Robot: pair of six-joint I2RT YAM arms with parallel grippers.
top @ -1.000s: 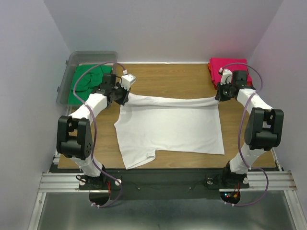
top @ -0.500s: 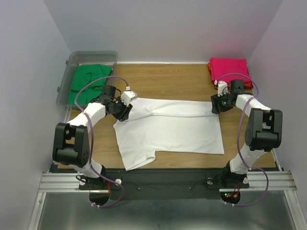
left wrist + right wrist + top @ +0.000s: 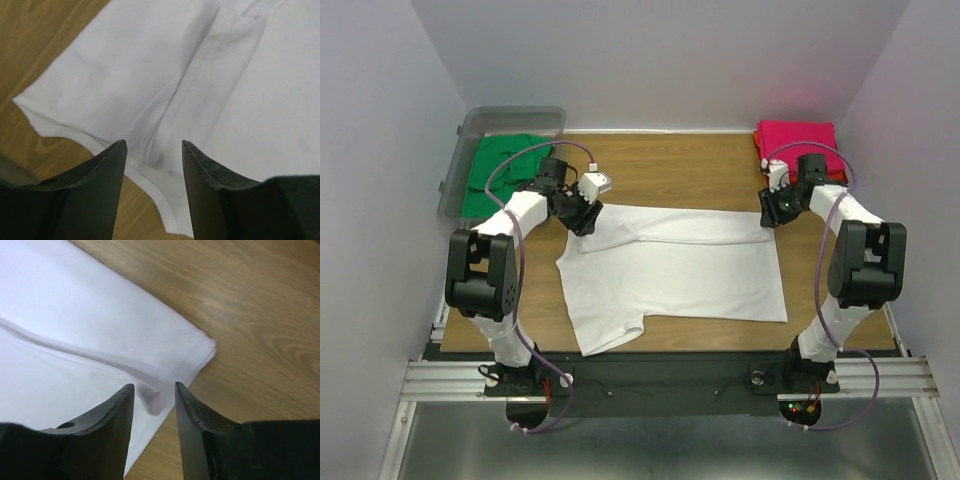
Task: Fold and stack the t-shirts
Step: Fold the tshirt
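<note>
Change from one second ago:
- Both grippers have let go of white t-shirt point(image 3: 670, 265).
- Far edge, then held taut and raised between them, now lies folded over as narrow band along far side.

Grippers:
- Left gripper point(image 3: 583, 218): fingers apart, empty, over far left corner by sleeve.
- Right gripper point(image 3: 771, 212): fingers apart, empty, over far right folded corner.

Surroundings:
- White shirt flat at middle of table point(image 3: 670, 165).
- Green t-shirt point(image 3: 495, 172) in grey bin point(image 3: 510, 116), far left.
- Magenta t-shirt point(image 3: 798, 140) at far right corner, just beyond right gripper.

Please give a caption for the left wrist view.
Open left gripper above the partly folded white t-shirt on the wooden table.
</note>
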